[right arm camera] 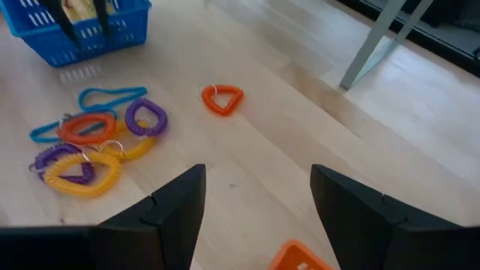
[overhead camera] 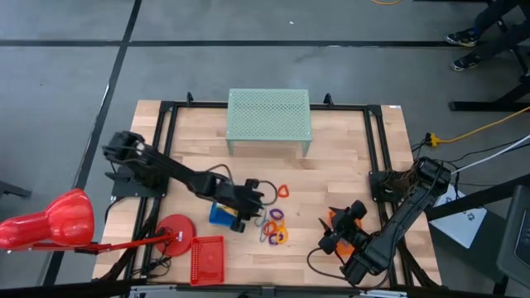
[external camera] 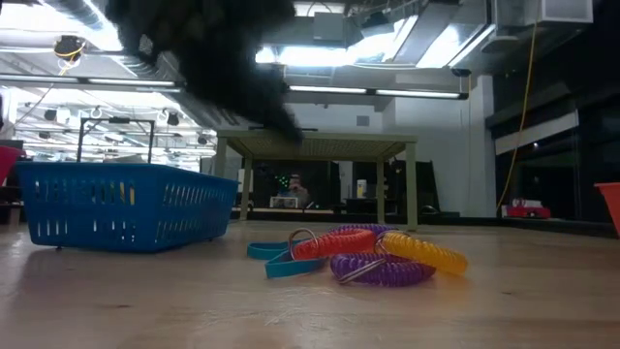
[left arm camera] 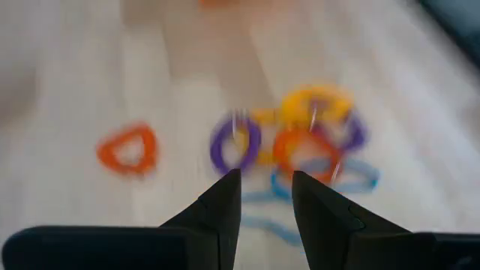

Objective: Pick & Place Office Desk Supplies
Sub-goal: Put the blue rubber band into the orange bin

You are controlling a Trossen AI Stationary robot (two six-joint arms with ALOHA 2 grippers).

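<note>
The wooden table [overhead camera: 339,165] carries a pale green perforated stand [overhead camera: 269,116] at its far edge, its legs showing beyond the coils in the low view. At the near left corner a red desk lamp [overhead camera: 58,222] stands on its round base, and beside that base lies a red mesh tray [overhead camera: 207,258]; what it holds cannot be made out. The left arm reaches across from the left side, and the left gripper [overhead camera: 263,197] hangs over the middle of the table with its fingers [left arm camera: 221,206] a narrow gap apart and nothing between them. The right gripper [right arm camera: 259,199], low on the right side of the table, has its jaws spread wide and empty. A blue mesh basket [right arm camera: 82,34] sits just under the left arm, with yellow items showing inside it; from the low view only yellow glimpses show through its slatted wall. Just right of the basket lies the cluster of coil loops [overhead camera: 275,228]: purple, orange and yellow spiral coils overlapping, with thin blue loops [right arm camera: 112,95] alongside. A single orange triangular loop [right arm camera: 222,99] lies apart from the cluster, toward the stand.
</note>
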